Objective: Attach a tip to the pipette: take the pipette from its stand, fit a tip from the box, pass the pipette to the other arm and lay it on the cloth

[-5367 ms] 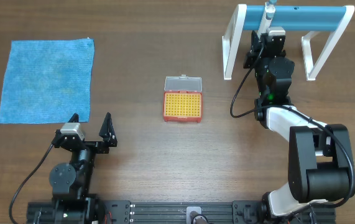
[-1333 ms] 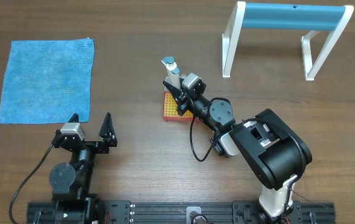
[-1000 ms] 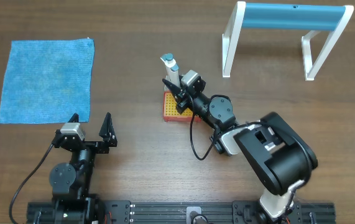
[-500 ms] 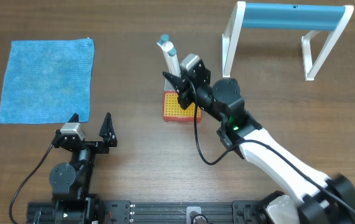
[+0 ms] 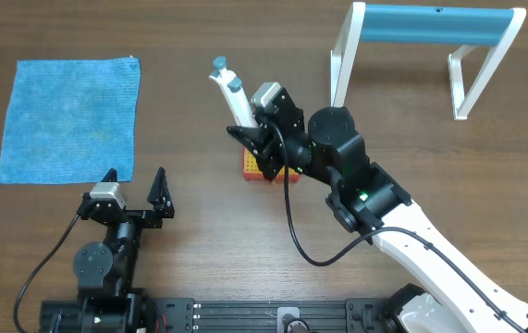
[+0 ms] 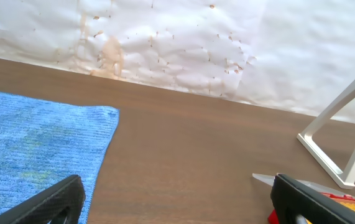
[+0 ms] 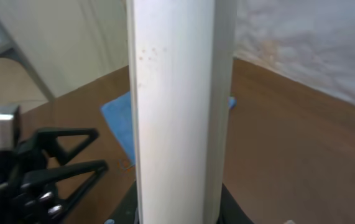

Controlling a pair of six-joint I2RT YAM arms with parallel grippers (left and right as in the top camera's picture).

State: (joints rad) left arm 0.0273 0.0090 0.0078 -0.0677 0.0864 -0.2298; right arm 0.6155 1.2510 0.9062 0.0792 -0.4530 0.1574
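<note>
**A:** Where is the pipette [image 5: 239, 104]?

**B:** It's in the right gripper [image 5: 254, 132], whose fingers are clamped on the white barrel. It is held off the table and tilted, with the blue button end leaning toward the far left. It is above the box of tips [image 5: 251, 166], which sits near the middle of the table [image 5: 199, 240].

**A:** Why grip it by the barrel?

**B:** My guess is that a hold at mid-body leaves the lower end free to press into a tip. It also leaves the upper part free for the other arm to take. In the right wrist view the barrel runs straight up between the fingers, so the hold looks square.

**A:** Is a tip fitted?

**B:** I can't tell, because the gripper hides the lower end.

**A:** And the other arm?

**B:** The left gripper [image 5: 134, 191] sits in the air by the near left edge of the table. Its fingers are spread wide and it holds nothing. That spot lies by the near edge of the cloth, which should suit a handover, and the wide gap would let the barrel slide in.

**A:** What about the cloth?

**B:** The cloth [image 5: 69, 120] is spread flat toward the far left corner, just beyond the left gripper. Lying flat, it gives the pipette a soft place to rest. The stand [image 5: 430, 23] is at the far right corner, well apart from the pipette.
</note>
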